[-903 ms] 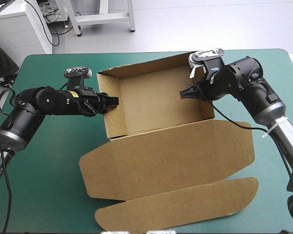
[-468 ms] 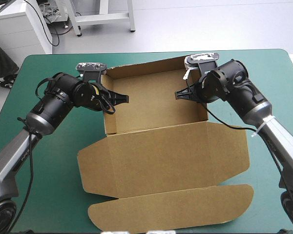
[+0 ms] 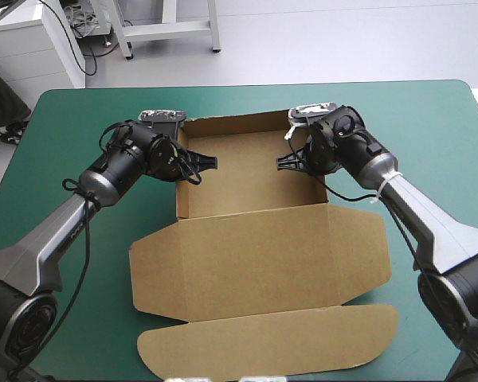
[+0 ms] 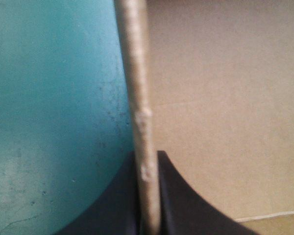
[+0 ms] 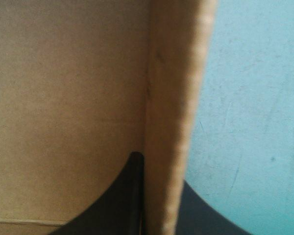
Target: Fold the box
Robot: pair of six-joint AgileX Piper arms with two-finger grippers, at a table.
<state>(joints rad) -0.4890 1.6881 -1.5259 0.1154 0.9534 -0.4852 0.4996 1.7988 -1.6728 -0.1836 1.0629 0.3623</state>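
Teal-green cover (image 3: 72, 119) all around, and the brown box (image 3: 239, 179) sits mid-table with its open tray toward the far edge. Since just before, both arms have swung inward and down, and the tray looks narrower. Left gripper (image 3: 209, 161) is pinched on the left side wall (image 3: 180, 199), and right gripper (image 3: 281, 161) is clamped on the right side wall (image 3: 320, 189). Both sets of tips poke into the tray. The lid (image 3: 263, 255) lies flat toward the near edge, and the box's long axis runs left to right across the table.
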